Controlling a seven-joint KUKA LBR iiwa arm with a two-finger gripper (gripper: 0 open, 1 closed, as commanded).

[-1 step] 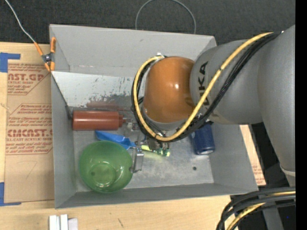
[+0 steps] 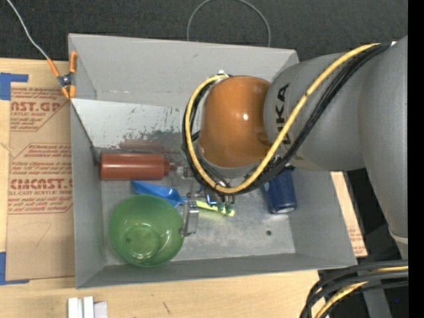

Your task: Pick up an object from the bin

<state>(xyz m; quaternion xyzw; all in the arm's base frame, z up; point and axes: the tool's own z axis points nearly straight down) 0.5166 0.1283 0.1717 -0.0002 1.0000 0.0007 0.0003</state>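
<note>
**Camera view: gripper low in the bin, beside the green bowl's rim**

We see the gripper (image 2: 193, 212) hanging below the arm's orange cover (image 2: 235, 119), down near the floor of the bin (image 2: 132, 78). It sits just at the right rim of a green bowl (image 2: 143, 236) in the near left corner. A blue scoop-like piece (image 2: 154, 191) lies just above it and a small yellow-green piece (image 2: 219, 208) just to its right. Whether the hand is spread or pressed together we cannot tell, and we see nothing gripped in it. Which of these three close neighbours is the one to be picked we cannot settle. A red-brown cylinder (image 2: 132, 166) by the left wall and a blue can (image 2: 281, 191) to the right lie apart from it.

We judge crowding to be the main risk. A closing grasp could catch the bowl's rim together with the blue piece, or push the bowl aside. On a rounded rim the grip may also slip as the arm lifts.
</note>
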